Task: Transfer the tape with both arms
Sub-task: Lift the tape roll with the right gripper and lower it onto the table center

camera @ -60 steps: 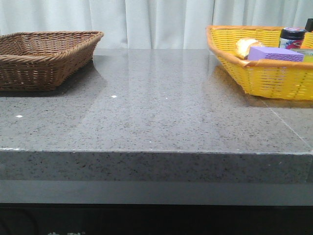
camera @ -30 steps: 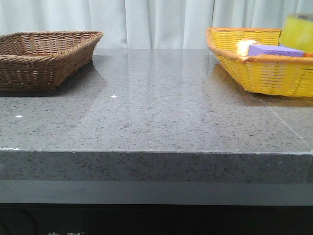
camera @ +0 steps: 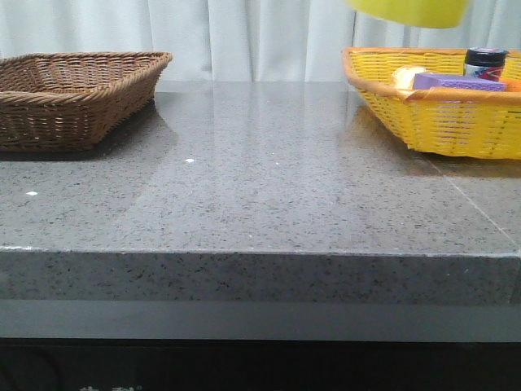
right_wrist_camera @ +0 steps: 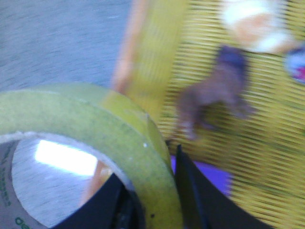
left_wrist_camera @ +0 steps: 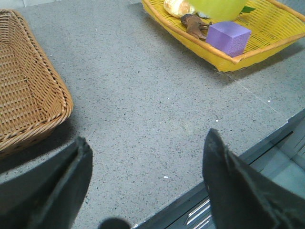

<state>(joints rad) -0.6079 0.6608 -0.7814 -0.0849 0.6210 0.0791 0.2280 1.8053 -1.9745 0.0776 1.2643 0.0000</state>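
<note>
Yellow translucent tape (camera: 409,11), up from the basket-rim height of half a second ago, hangs above the yellow basket (camera: 431,114) pinched by the right gripper (right_wrist_camera: 150,191), handover pending; left gripper (left_wrist_camera: 143,157) spread, empty.

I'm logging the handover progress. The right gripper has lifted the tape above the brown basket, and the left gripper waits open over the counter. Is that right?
Not quite: the tape hangs above the yellow basket, not the brown basket, as the front view shows. The right gripper does hold it, and the left gripper is open over the counter.
</note>
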